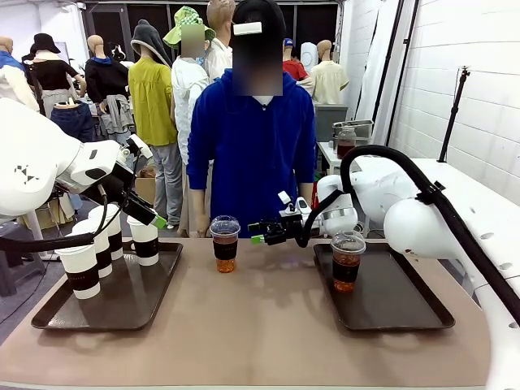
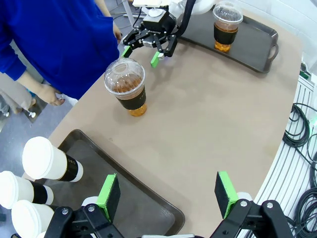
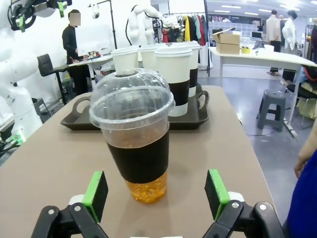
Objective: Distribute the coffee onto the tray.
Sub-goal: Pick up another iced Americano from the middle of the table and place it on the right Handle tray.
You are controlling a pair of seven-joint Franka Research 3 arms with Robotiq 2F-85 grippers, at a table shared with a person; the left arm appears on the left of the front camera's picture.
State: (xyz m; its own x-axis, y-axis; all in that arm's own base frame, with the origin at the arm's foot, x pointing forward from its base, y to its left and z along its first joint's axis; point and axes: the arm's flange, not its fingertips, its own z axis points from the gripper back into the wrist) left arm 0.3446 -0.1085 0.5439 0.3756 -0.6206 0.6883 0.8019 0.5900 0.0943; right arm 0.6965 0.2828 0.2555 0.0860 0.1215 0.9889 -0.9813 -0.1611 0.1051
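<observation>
On tan table (image 1: 260, 325), two dark trays (image 1: 122, 305).

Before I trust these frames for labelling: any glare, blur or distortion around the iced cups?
Front view: sharp, evenly lit, soft shadows under the middle iced cup. Left wrist view: wide-angle bending at the table edge. Right wrist view: ceiling glare on the dome lid; background slightly soft.
</observation>
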